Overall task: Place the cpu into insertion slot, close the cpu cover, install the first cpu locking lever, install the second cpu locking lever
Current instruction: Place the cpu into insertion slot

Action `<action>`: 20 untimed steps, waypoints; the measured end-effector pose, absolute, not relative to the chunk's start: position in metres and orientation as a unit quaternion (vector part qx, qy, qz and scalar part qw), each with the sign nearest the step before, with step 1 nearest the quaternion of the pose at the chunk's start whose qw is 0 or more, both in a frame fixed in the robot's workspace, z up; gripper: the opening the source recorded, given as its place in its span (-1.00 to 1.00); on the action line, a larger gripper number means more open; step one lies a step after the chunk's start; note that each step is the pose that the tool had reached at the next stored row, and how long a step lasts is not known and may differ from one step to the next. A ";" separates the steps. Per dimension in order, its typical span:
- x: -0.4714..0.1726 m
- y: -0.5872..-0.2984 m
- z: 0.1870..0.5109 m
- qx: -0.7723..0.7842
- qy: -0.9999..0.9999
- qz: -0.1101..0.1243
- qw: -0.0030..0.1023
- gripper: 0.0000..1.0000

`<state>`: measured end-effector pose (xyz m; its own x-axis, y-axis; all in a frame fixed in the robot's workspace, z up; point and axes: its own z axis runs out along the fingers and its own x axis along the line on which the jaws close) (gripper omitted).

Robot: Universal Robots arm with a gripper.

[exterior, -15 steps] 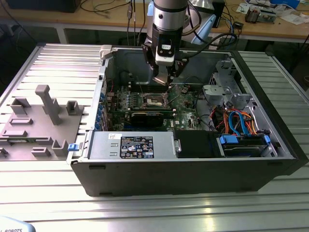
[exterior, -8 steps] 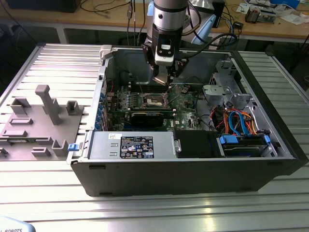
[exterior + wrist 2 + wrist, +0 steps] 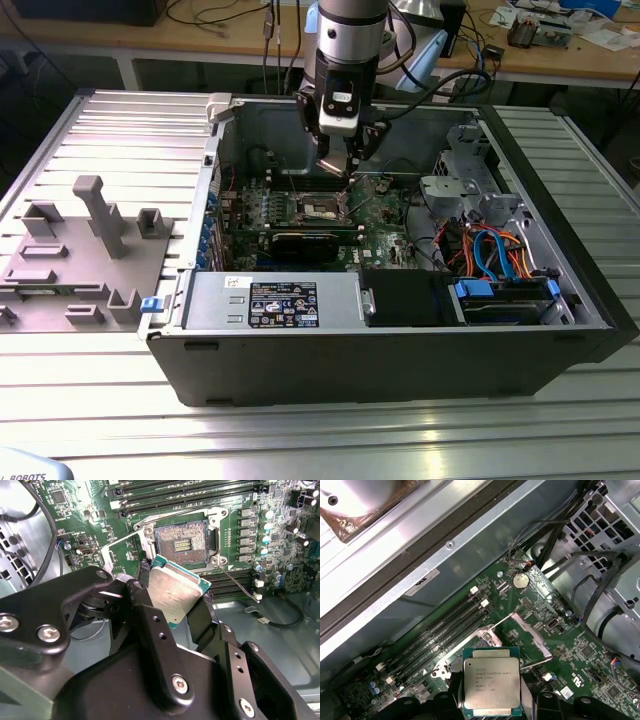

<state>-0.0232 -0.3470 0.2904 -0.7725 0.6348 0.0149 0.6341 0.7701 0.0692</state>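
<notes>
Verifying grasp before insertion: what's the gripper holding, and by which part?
The chip, clamped by two opposite edges between the gripper's fingers, metal top exposed.

arm (image 3: 350, 30): silver-grey cylinder, black wrist | gripper (image 3: 175, 607): black jointed links, silver screws (image 3: 180, 683)

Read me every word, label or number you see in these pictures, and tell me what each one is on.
cpu lid, held by the end effector: several printed lines, too small to read.
Black label on the power supply: too small to read.
White sticker on the case wall: blurred.
Green board markings: too small to read.
Nothing can be quoted reliably.
</notes>
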 end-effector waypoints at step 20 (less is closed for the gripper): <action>-0.023 -0.347 0.290 0.362 0.932 0.035 0.006 0.08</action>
